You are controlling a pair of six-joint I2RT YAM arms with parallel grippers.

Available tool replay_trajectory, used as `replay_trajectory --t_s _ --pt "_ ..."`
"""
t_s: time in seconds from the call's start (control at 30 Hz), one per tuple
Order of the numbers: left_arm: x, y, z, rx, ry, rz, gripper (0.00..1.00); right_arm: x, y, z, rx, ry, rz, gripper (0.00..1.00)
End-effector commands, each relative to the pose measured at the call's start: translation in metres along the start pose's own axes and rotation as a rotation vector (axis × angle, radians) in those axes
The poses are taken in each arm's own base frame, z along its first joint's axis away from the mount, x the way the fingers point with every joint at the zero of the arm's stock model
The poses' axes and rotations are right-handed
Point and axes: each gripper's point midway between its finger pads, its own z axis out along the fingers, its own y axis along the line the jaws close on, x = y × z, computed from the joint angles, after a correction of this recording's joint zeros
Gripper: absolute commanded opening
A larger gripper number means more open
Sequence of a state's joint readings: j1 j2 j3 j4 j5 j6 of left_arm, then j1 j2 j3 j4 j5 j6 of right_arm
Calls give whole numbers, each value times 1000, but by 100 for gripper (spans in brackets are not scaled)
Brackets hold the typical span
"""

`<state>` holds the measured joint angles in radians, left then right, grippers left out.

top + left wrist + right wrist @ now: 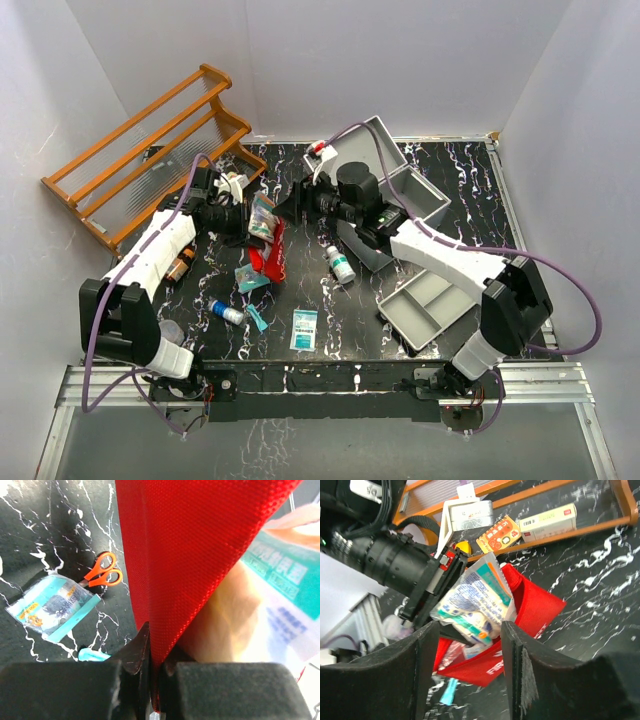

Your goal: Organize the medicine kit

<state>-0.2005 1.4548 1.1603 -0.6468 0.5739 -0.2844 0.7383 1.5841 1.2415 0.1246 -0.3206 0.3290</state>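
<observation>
The medicine kit (408, 186), a light-grey metal case, stands open at the back right behind my right arm. A red fabric pouch (272, 252) hangs mid-table. My left gripper (248, 226) is shut on its edge, and the red fabric (190, 555) is pinched between the jaws of the left gripper (155, 680). A clear plastic medicine packet (475, 597) sticks out of the pouch's (535, 611) mouth. My right gripper (470, 670) stands open just short of that packet, with nothing between its fingers; in the top view the right gripper (292, 206) is beside the packet (262, 213).
A grey insert tray (430, 306) lies front right. A white bottle (340, 263), a blue-capped tube (226, 312), teal sachets (304, 328) and an amber bottle (180, 268) lie around. Orange scissors (102, 575) lie near a teal packet (50, 607). The wooden rack (150, 150) holds boxes (547, 522).
</observation>
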Motion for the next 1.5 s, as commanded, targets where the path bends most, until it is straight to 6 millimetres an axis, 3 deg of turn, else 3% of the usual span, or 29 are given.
replay_trajectory --t_s 0.0,0.13,0.33,0.47,0.57,0.87,1.03,1.17,1.47 --pt "-21 -6 -2 -13 -52 11 0 -25 6 -15 127 -9 274 48" --pt "-22 -4 1 -31 -57 15 0 -21 11 -7 200 18 394 43" --pt "-18 -3 5 -39 -47 42 0 -16 24 20 273 59 439 43" --pt "-14 -2 7 -38 -47 50 0 -18 21 28 338 48 474 43" --pt "-12 -3 7 -32 -45 51 0 -3 11 37 378 68 492 43" --pt "-6 -14 2 24 -41 77 0 18 3 49 370 117 427 46" --pt "-1 -20 -2 53 -31 98 0 20 17 58 209 145 384 44" --pt "2 -24 -4 77 -31 118 0 16 30 58 103 161 332 36" --pt "-1 -17 -3 40 -48 113 0 9 37 39 57 152 292 1"
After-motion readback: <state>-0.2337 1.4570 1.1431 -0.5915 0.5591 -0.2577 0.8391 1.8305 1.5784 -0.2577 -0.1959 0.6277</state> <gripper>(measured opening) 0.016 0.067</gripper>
